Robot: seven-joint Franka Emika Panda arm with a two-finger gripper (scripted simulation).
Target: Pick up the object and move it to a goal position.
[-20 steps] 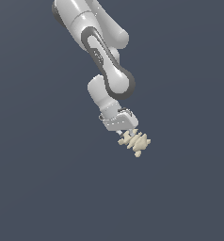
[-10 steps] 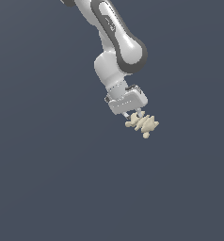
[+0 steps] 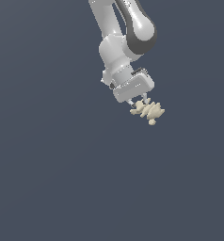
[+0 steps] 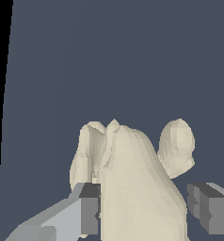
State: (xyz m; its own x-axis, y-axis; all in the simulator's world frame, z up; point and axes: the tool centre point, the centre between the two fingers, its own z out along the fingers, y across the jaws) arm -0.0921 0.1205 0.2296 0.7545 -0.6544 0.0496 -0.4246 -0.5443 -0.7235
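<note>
Clenched the hand (image 3: 139, 104) on the cream lump (image 3: 148, 111), fingers (image 4: 88, 207) pinching a broad lobe at one end so the knobs hung free. Carried aloft under the tilted wrist, probably bound for the goal.

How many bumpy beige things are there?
1. The one lumpy beige object hangs at the end effector, between its fingers, under the arm in the exterior view. Nothing else like it shows.
</note>
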